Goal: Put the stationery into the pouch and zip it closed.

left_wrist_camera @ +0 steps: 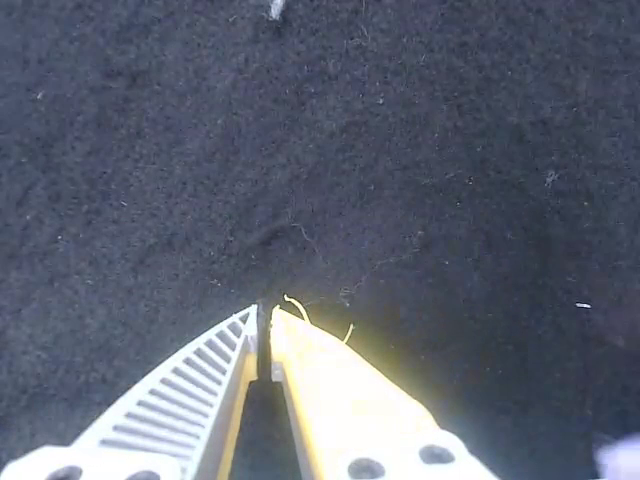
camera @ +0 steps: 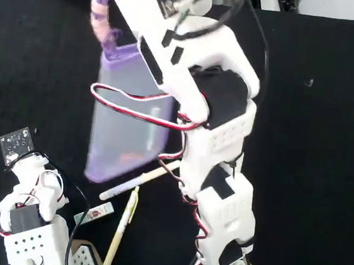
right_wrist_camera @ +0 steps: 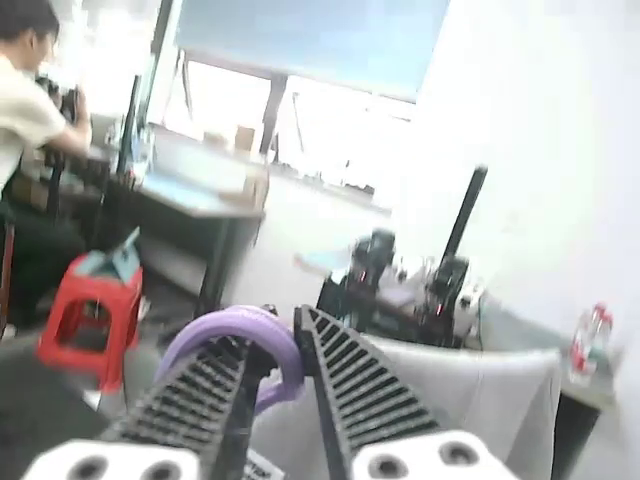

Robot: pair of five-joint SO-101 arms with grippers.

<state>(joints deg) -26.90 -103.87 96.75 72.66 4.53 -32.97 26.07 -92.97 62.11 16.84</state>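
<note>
The translucent purple pouch (camera: 128,115) hangs tilted above the black table, held up by its purple loop (right_wrist_camera: 235,335). My right gripper (right_wrist_camera: 285,325) is shut on that loop, raised high at the back of the table. Something orange shows through the pouch's lower end (camera: 127,159). On the table below it lie a white pen (camera: 135,183), a pale yellow pencil (camera: 119,231) and a small flat white item (camera: 94,213). My left gripper (left_wrist_camera: 265,315) is shut with nothing in it, low over the bare black cloth. The left arm (camera: 30,199) stands at the front left.
The right arm's white body (camera: 219,149) rises across the middle of the table, with red and white cables looping in front of the pouch. The black table (camera: 314,153) stretches out to the right and the far left.
</note>
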